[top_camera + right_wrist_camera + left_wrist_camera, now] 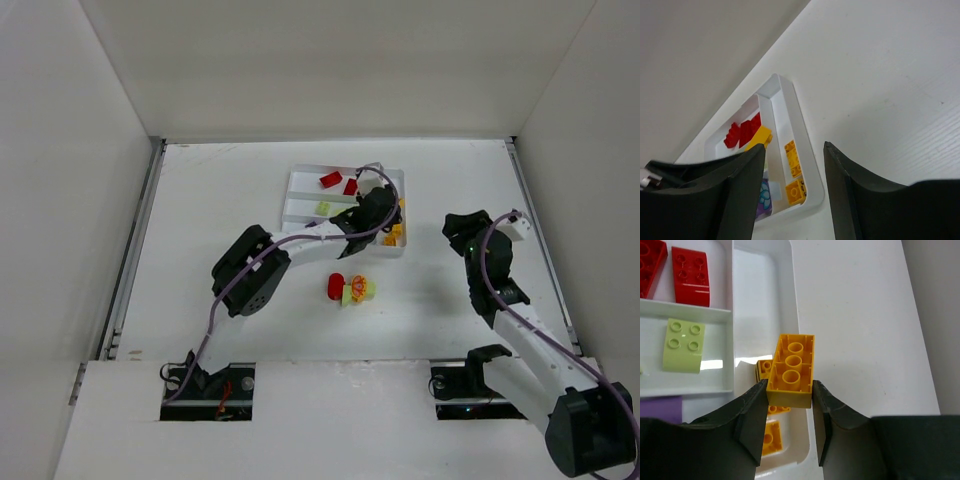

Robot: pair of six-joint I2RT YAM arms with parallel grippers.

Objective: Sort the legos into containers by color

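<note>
The white tray (296, 196) lies at the table's back middle. My left gripper (377, 210) hovers over its right end and is shut on an orange-yellow brick (791, 371), held hollow side up above the narrow crosswise slot (765, 300). Other orange-yellow bricks (771, 437) lie in that slot. Two red bricks (690, 270) lie in the top long slot, a lime brick (683, 345) in the middle one, and something purple (660, 407) in the third. Three loose bricks lie on the table: red (336, 287), lime-yellow (352, 293) and orange (366, 289). My right gripper (462, 232) is open and empty, right of the tray.
White walls enclose the table at the back and on both sides. The right wrist view shows the tray (805, 131) with orange-yellow bricks (793, 156) beyond my open right gripper (794, 147). The left arm's links (250, 270) lie left of the loose bricks.
</note>
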